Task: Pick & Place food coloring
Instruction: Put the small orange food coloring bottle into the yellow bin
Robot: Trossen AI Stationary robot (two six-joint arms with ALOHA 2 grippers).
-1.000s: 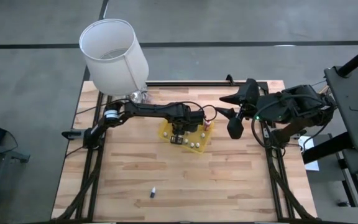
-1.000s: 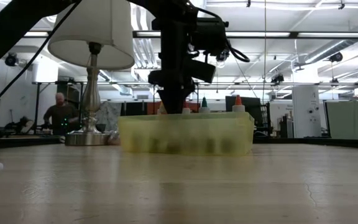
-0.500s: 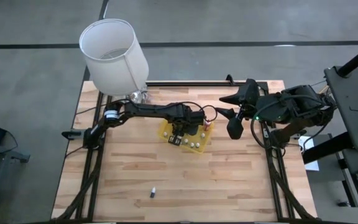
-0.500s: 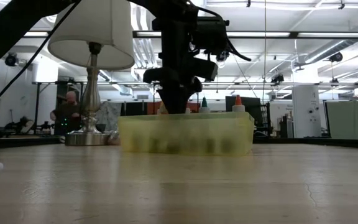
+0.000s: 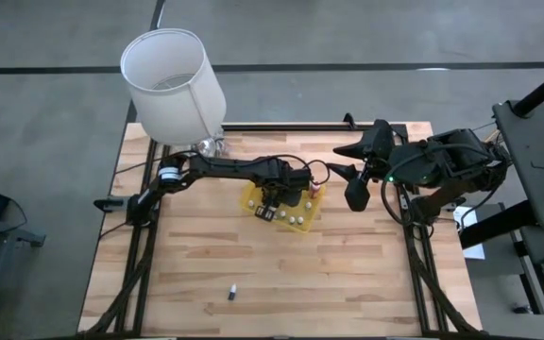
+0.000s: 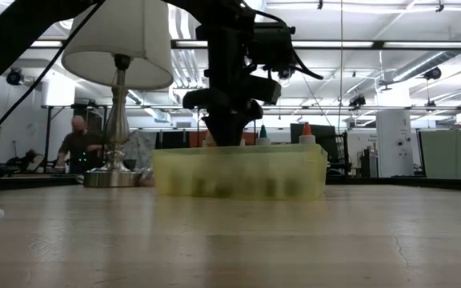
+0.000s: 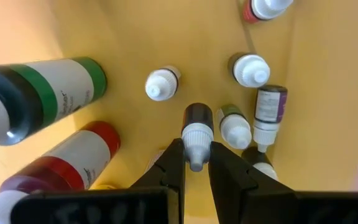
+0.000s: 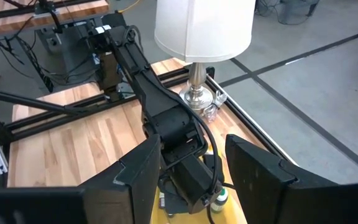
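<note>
Left claw [image 7: 196, 163] is down inside the yellow tray [image 5: 253, 198], fingers pinched nearly shut on the white tip of a small dark-bodied vial [image 7: 197, 127]. Vial stands upright on the tray floor, already carried here and being set down. Around it: more tiny vials at 12 to 3 o'clock, two big bottles standing at 9 o'clock, green-banded [image 7: 55, 87] and red-banded [image 7: 73, 155]. In the last second almost nothing has changed: the arm sits in the same spot over the tray, grip unchanged, only a slight wrist shift in the low view. Judgement: grasp looks set, release is next; a tip-only pinch could slip.

Right claw [image 8: 194, 168] is parked at 3 o'clock of the tray, above the table [image 5: 215, 255], fingers apart, empty. One stray vial [image 5: 232, 293] lies at 6 o'clock near the front table edge. Lamp [image 5: 173, 85] stands at 11 o'clock.
</note>
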